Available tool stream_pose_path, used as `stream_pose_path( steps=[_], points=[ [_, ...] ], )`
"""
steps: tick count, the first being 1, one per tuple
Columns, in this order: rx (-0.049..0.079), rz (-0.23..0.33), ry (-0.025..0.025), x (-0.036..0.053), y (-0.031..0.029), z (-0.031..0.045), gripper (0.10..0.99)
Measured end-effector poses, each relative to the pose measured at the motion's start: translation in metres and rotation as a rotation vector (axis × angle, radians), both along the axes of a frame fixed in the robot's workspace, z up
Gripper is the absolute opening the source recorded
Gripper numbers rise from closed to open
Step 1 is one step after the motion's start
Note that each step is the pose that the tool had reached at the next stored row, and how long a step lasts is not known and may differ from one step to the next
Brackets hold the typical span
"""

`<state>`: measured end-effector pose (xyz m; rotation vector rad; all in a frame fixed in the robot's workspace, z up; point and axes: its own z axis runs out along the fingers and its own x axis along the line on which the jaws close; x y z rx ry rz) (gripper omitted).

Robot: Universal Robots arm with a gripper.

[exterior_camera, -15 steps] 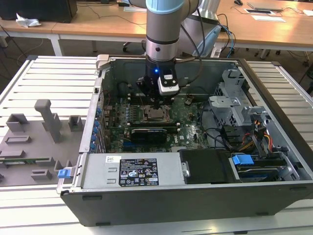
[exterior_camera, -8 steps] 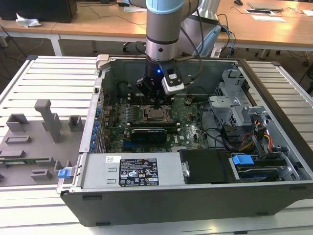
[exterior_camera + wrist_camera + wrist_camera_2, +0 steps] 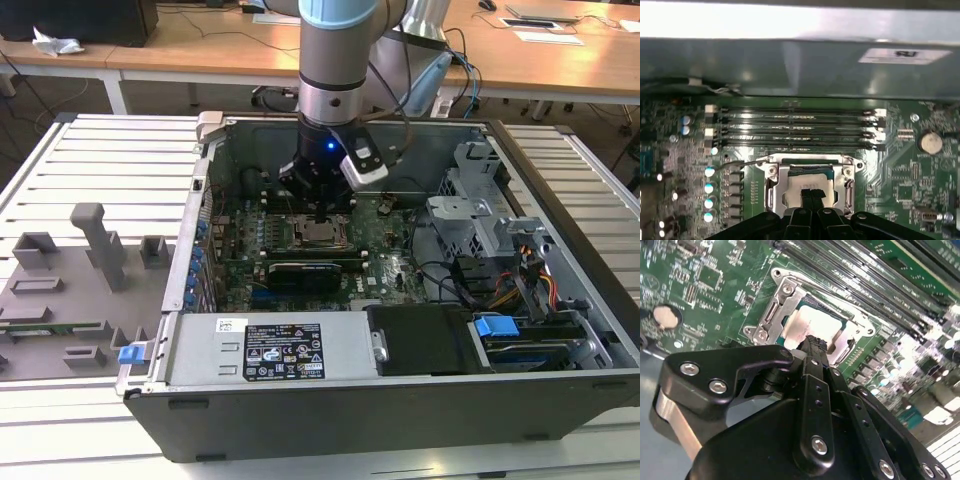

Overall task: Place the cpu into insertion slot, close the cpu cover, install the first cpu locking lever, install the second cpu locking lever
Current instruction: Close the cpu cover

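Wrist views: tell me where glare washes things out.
First wrist view: a white glare band runs across the case wall beyond the memory slots. Second wrist view: the cpu glares pale just past the pincer, and part of the motherboard washes out white.

No legible text anywhere. Exterior view: black label [image 3: 285, 353] w/ white print + small marks sits mid-top of the grey metal housing [image 3: 195, 362] along the case's near edge. Small white label [image 3: 228, 326] is just beside it, twd the exterior view's left. First wrist view: white sticker [image 3: 903, 55] w/ dark print on the case wall [image 3: 790, 67]. All print too small to read.
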<state>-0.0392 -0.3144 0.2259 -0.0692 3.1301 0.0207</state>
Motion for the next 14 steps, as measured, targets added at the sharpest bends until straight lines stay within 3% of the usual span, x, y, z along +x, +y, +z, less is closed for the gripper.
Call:
stream_pose_path(
  steps=[6, 10, 14],
  points=[
    [0.0, 0.138, -0.0001, -0.0003, -0.0001, -0.0002, 0.106],
    [0.0, 0.156, -0.0009, -0.0066, -0.0068, -0.0011, 0.106],
    [0.0, 0.136, -0.0009, -0.0088, -0.007, -0.0041, 0.106]
  ],
)
